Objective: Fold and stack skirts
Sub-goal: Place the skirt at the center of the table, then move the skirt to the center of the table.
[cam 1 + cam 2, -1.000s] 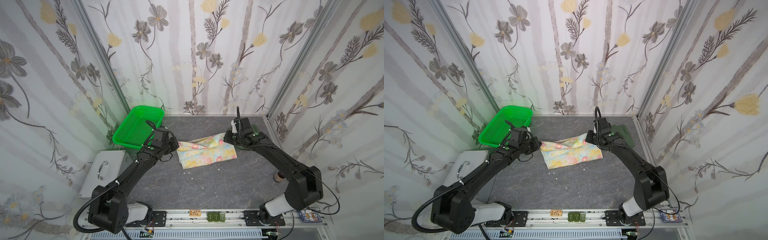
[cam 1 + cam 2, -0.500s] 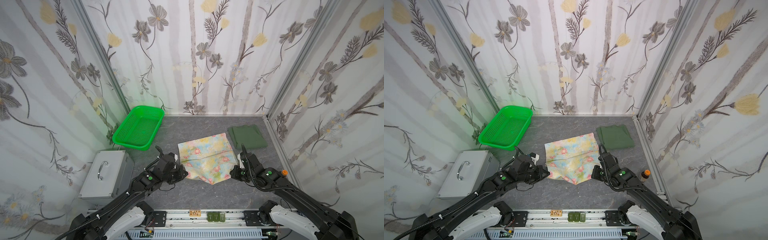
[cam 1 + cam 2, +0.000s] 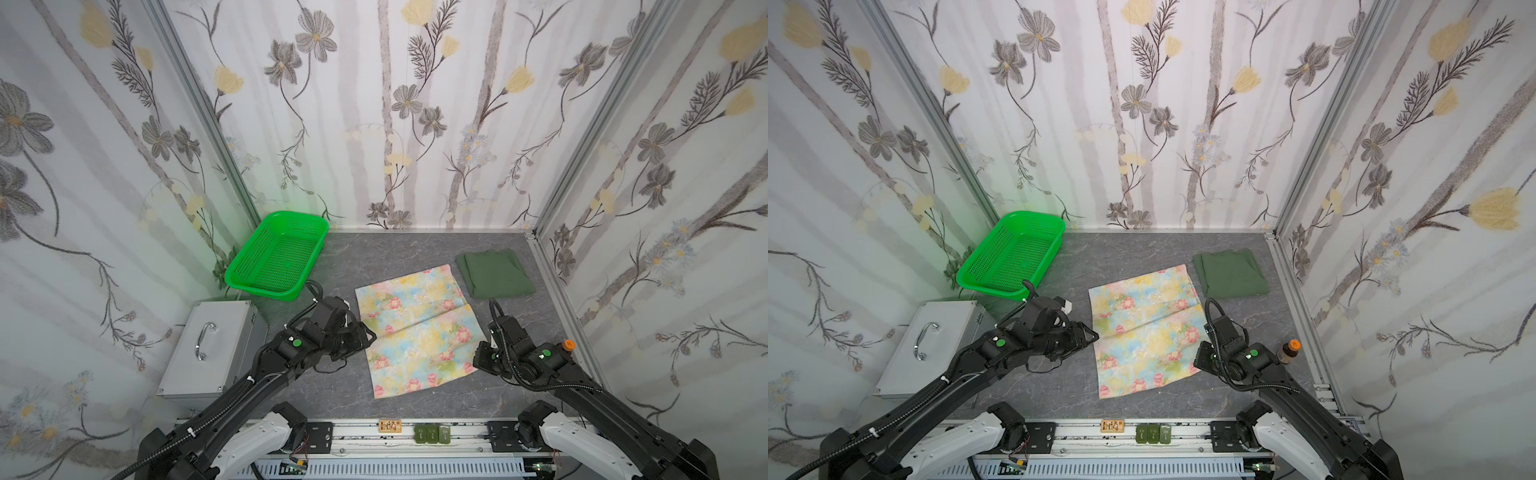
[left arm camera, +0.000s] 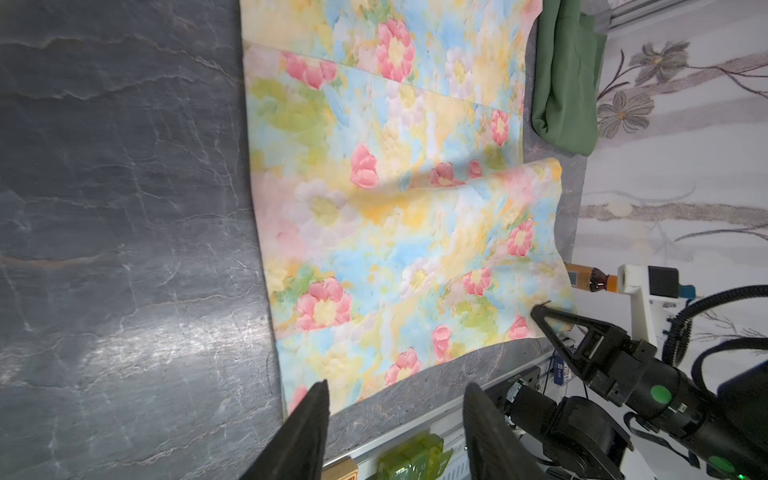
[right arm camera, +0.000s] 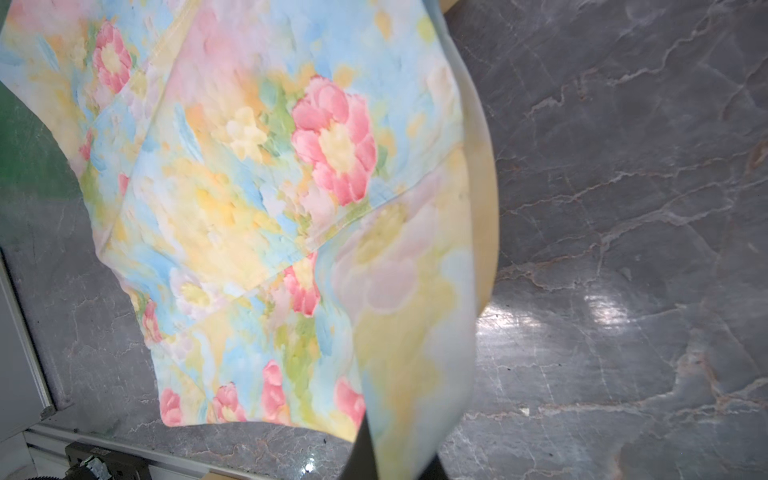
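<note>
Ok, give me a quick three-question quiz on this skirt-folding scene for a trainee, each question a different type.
1. True or false: the olive-green skirt lies folded near the far right corner of the table.
2. Fill in: the jaws of the left claw stand ____.
3. Multiple choice: what grips a corner of the floral skirt? A) left claw B) right claw C) both claws

Key: 1 true; 2 open; 3 B.
</note>
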Motion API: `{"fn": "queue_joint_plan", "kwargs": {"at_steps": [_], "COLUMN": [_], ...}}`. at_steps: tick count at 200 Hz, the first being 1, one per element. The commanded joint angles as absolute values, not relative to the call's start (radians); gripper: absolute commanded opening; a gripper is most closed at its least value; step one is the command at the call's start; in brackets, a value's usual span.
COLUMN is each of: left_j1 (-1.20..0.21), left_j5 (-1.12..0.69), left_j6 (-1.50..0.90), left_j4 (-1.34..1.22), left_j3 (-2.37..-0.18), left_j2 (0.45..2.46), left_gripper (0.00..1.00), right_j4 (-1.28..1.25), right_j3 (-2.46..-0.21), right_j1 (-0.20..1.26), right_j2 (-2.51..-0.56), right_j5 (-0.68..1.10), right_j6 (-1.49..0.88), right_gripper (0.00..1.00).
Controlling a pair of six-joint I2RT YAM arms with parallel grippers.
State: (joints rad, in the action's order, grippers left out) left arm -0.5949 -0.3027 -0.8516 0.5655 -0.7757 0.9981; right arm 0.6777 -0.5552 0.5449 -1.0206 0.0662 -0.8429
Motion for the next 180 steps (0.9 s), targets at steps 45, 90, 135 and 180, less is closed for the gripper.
{"fn": "queue_joint_plan", "kwargs": {"at_steps": [45, 90, 135, 180], "left_j1": [-0.483, -0.398, -0.364, -0.341], "left_j5": [-0.105, -0.075, -0.065, -0.012], "left_j6": [-0.696, -0.678, -0.630, -0.592], "left_j4": [0.433, 0.281, 0.275, 0.273], "left_j3": [-0.987, -1.132, -1.253, -1.287], "left_j2": [1.438, 1.748, 1.930, 2.030], "left_gripper": [0.41, 0.24, 0.20, 0.18], "right_j4": [0.561, 0.553, 0.525, 0.493], "right_j3": [-0.592, -0.661, -0.653, -0.626], "right_j1": [0.532, 0.525, 0.525, 0.540], "right_j2": [-1.144, -1.207, -1.226, -1.222], "right_j5": [0.101, 0.095, 0.130, 0.133], "right_j6": [-0.797, -0.770, -0.784, -0.814], "right_gripper": [0.00, 0.00, 0.00, 0.00]}}
